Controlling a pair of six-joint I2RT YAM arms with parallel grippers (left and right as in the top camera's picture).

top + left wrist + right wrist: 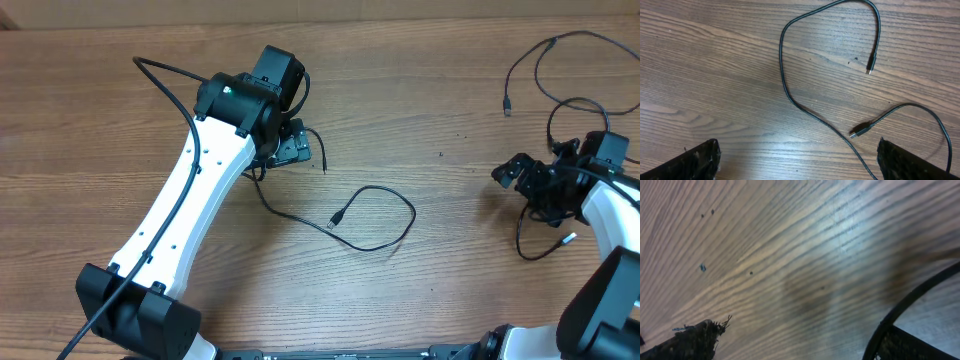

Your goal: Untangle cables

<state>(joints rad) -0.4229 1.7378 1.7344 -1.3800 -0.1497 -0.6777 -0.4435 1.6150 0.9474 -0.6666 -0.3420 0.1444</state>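
Note:
A thin black cable (385,246) lies loose in the table's middle, one plug (336,219) inside its loop, its other end near my left gripper (290,148). In the left wrist view this cable (784,85) curves across the wood with two plugs (870,69) (858,132); my left gripper (797,152) is open above it, the cord passing close to the right finger. More thin cable (556,55) loops at the far right, with a plug (507,108). My right gripper (522,185) is open over a strand (521,235). In the right wrist view a cable (912,297) lies against the right finger of the open gripper (800,330).
The table is wood-grain (100,120). The left arm's own thick black cable (165,80) arcs over the upper left. A light-tipped plug (568,238) lies by the right arm.

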